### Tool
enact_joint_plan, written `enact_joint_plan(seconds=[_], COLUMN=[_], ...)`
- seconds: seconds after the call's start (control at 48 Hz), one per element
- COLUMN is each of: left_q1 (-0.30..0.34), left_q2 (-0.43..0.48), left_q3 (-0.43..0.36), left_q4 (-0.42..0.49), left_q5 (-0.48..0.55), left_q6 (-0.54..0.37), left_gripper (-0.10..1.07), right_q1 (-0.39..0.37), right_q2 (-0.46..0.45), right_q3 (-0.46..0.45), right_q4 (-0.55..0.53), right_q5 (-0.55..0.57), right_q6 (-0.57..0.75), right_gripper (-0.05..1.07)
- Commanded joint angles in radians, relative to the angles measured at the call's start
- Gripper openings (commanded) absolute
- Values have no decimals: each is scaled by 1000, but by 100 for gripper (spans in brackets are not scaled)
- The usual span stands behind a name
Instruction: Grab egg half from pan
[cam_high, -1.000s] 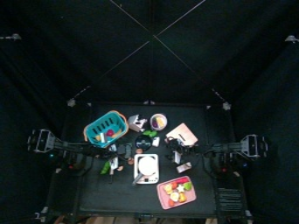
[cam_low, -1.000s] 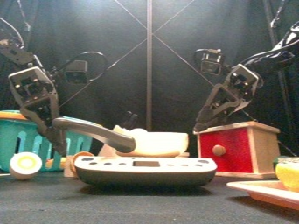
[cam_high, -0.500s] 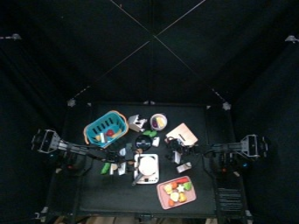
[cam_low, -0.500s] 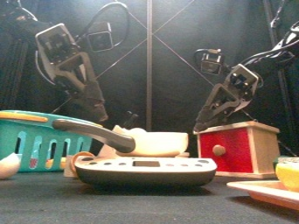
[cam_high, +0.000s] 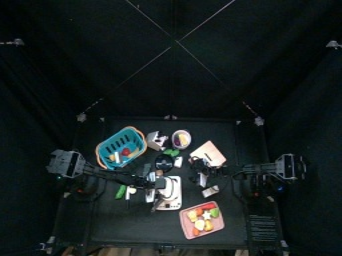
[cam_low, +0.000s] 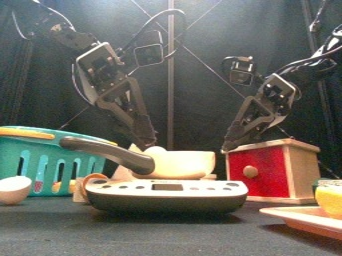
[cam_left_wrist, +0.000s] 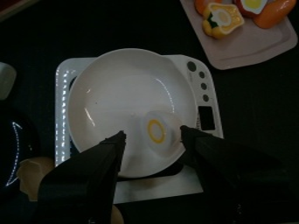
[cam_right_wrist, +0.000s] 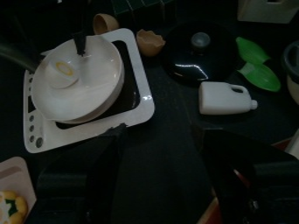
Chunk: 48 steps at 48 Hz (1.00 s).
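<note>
the white pan (cam_right_wrist: 82, 83) holds an egg half (cam_right_wrist: 62, 73) — a white bottle (cam_right_wrist: 228, 97) and green leaf (cam_right_wrist: 260, 74) lie apart on the dark counter (cam_right_wrist: 163, 149).

Black table (cam_high: 100, 215), small, enclosed by curtains. Items resting directly on its surface: a teal slatted basket (cam_low: 47, 155) at the left; a white egg-shaped piece (cam_low: 14, 188) just in front of that basket; a white scale-like base (cam_left_wrist: 198, 92) near the middle, carrying the white pan (cam_left_wrist: 122, 105); a red box with wooden top (cam_low: 271, 163) to the right; a pink tray (cam_high: 203, 218) of colourful food at the front right; a white bottle (cam_right_wrist: 228, 97) lying on its side; green pieces (cam_right_wrist: 260, 66) near the bottle.
</note>
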Motion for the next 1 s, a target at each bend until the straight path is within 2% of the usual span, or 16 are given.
enact_joint_plan(seconds=[0.0, 0.979], left_q1=[-2, -3], left_q2=[-5, 55], left_q3=[-26, -49], left_q4=[2, 11], left_q5=[2, 2], left_q6=[0, 0], left_gripper=[89, 89], right_q1=[0, 0], right_q2=[-12, -12], right_q3=[-9, -9], right_q4=[0, 0], right_q5=[-5, -3], right_q6=[0, 0], right_gripper=[92, 92])
